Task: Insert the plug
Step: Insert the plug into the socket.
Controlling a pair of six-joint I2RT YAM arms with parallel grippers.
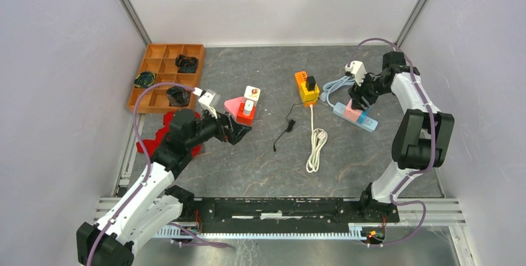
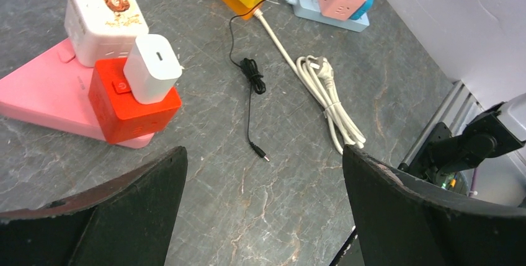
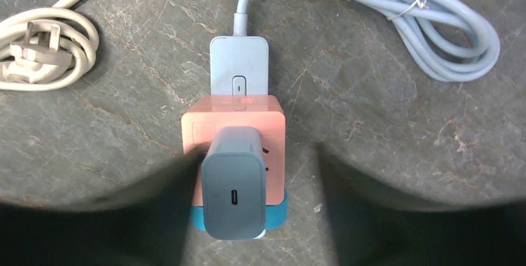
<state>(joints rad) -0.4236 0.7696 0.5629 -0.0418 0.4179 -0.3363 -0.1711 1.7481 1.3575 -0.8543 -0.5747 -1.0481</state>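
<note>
We are judging the grey plug (image 3: 234, 195) seated in the pink cube socket (image 3: 234, 123), the right gripper (image 3: 255, 151) standing half-spread around it without clamping, so next we are needing a straight lift clear, the left gripper (image 2: 263, 154) idling wide.

- Wooden compartment tray (image 1: 166, 74): far-left corner of grey stone-patterned table (image 1: 248, 167).
- Pink wedge-shaped plastic socket base (image 2: 37, 101): right of tray. It carries red cube adapter (image 2: 124, 111), with white charger block (image 2: 152, 67) on top.
- Thin black cable (image 1: 285, 128), coiled white cord (image 1: 316, 148): centre, side by side.
- Pale blue plastic power strip (image 3: 239, 67): far right. Pink cube socket (image 3: 236, 117) sits on it, with grey plastic charger plug (image 3: 234, 195) seated in the cube.
</note>
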